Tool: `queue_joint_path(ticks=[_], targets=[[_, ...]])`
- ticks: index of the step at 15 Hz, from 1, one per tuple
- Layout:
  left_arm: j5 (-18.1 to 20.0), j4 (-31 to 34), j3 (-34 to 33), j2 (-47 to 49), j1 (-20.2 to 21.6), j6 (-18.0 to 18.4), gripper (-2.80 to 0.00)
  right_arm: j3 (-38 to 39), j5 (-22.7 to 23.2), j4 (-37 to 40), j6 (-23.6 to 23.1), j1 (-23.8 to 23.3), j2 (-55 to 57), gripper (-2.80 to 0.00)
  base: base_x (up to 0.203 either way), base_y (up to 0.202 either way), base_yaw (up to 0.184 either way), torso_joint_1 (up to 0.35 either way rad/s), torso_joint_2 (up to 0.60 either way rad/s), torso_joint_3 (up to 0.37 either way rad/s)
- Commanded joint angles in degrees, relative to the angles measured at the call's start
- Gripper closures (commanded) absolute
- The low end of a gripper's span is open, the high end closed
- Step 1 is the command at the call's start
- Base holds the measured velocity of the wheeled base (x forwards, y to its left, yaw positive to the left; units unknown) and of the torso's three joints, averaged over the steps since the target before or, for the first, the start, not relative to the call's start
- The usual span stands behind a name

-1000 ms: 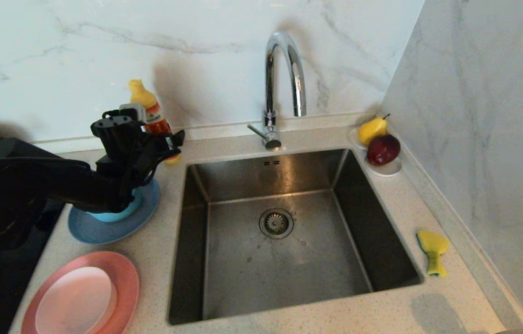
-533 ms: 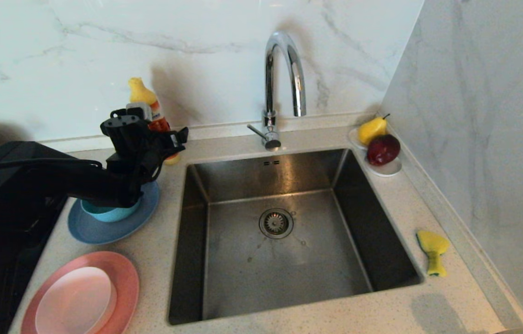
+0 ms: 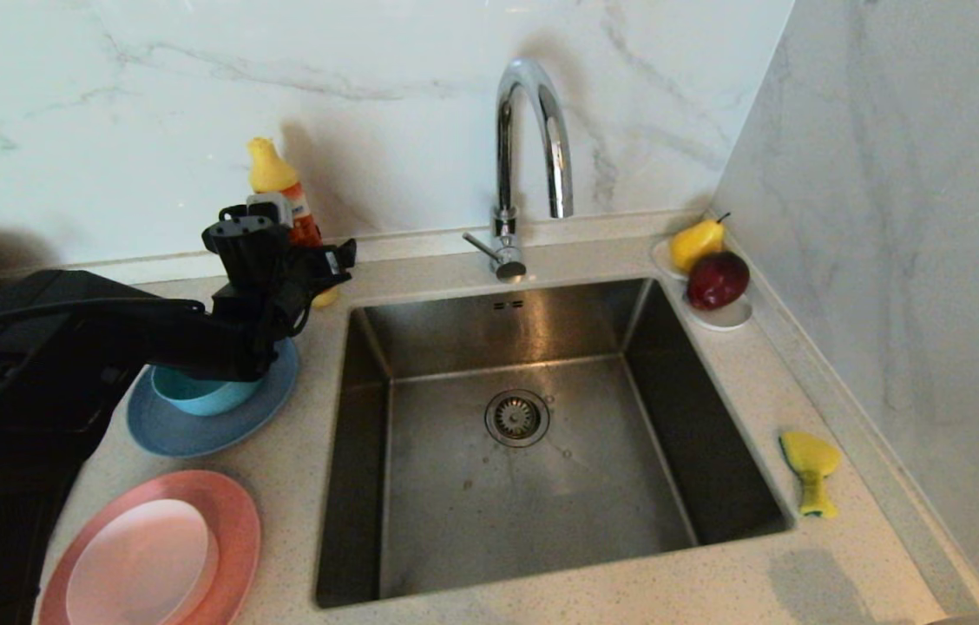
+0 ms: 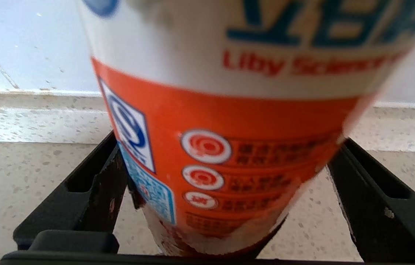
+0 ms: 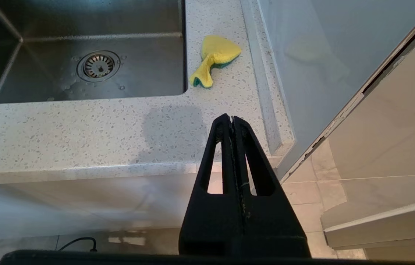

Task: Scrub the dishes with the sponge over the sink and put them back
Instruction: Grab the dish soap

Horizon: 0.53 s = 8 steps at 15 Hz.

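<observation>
My left gripper (image 3: 320, 265) stands open at the back left of the counter. Its jaws straddle the orange, yellow-capped detergent bottle (image 3: 283, 193), which fills the left wrist view (image 4: 229, 110); one finger (image 4: 369, 195) stands apart from it. Under the arm, the teal bowl (image 3: 194, 395) sits on the blue-grey plate (image 3: 194, 434). Nearer me, the pale pink dish (image 3: 138, 564) lies on the salmon-pink plate (image 3: 238, 521). The yellow sponge (image 3: 811, 469) (image 5: 213, 60) lies right of the sink (image 3: 524, 512). My right gripper (image 5: 231, 117) is shut and empty, parked off the counter's front edge.
A chrome tap (image 3: 528, 139) arches over the back of the basin, and a round drain strainer (image 3: 516, 417) sits in its floor. A white saucer (image 3: 728, 319) with a pear and an apple stands in the back right corner. Marble walls close the back and right.
My left arm has moved away from above the bowl toward the back wall, bringing its open jaws around the detergent bottle. More of the teal bowl shows now.
</observation>
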State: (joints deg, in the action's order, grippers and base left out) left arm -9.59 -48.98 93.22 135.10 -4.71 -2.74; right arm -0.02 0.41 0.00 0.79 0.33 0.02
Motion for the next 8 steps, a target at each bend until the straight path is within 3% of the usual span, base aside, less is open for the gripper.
queue_joint_path(ticks=[1, 8], targets=[[-0.60, -0.52, 0.91, 0.60, 0.04, 0.02, 0.00, 0.02, 0.02, 0.00, 0.00, 0.02, -0.02, 0.00, 0.000, 0.000, 0.000, 0.000, 0.00, 0.000], [-0.83, -0.85, 0.66, 0.27, 0.04, -0.31, 0.00, 0.01, 0.02, 0.00, 0.00, 0.08, -0.02, 0.00, 0.000, 0.000, 0.000, 0.000, 0.00, 0.000]])
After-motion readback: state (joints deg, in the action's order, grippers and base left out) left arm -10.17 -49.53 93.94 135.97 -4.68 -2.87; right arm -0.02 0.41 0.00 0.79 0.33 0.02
